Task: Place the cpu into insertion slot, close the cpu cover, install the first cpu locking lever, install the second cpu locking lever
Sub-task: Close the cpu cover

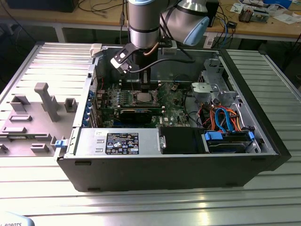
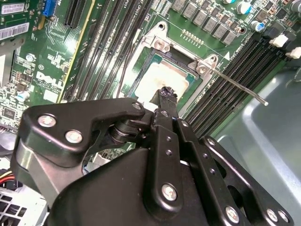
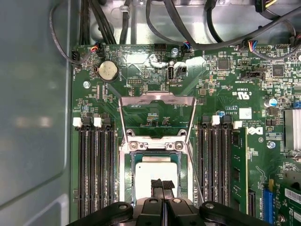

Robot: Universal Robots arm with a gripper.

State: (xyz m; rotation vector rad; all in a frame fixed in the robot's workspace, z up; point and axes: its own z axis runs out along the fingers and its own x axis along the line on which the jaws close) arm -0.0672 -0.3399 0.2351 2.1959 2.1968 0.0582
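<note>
The cpu point(image 3: 151, 168) lies square inside the slot point(image 3: 125, 181) on the green board point(image 3: 225, 94), so the first step looks done or all but done. The cover point(image 3: 157, 97) stands open behind the slot, the board showing through its window. The gripper point(image 3: 162, 184) hangs over the cpu's near edge with its jaws pressed together and nothing seen between them; whether the tips touch the chip cannot be told. In the second wrist view a thin lever point(image 2: 240, 88) juts free over the black memory slots, unlatched. The cover step seems to be the one in hand. It would call for a push on the cover's raised far edge, with the tips clear of the cpu so it is not dragged. As for writing, a white logo point(image 3: 255, 131) is printed on the board, and a black label point(image 1: 122, 142) sits on the grey box in the exterior view.
</note>
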